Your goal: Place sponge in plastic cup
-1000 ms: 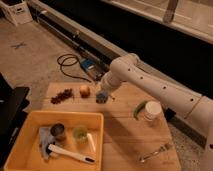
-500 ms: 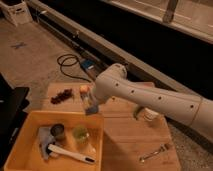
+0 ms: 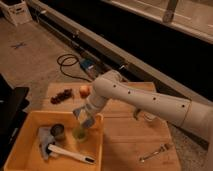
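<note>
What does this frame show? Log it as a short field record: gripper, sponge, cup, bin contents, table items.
gripper: gripper low over the yellow bin, directly above the plastic cup
sponge: not clearly visible
plastic cup: upright inside bin, right of the dark tin
bin contents: white-handled tool lies along front
table items: orange fruit, dark cluster, fork
</note>
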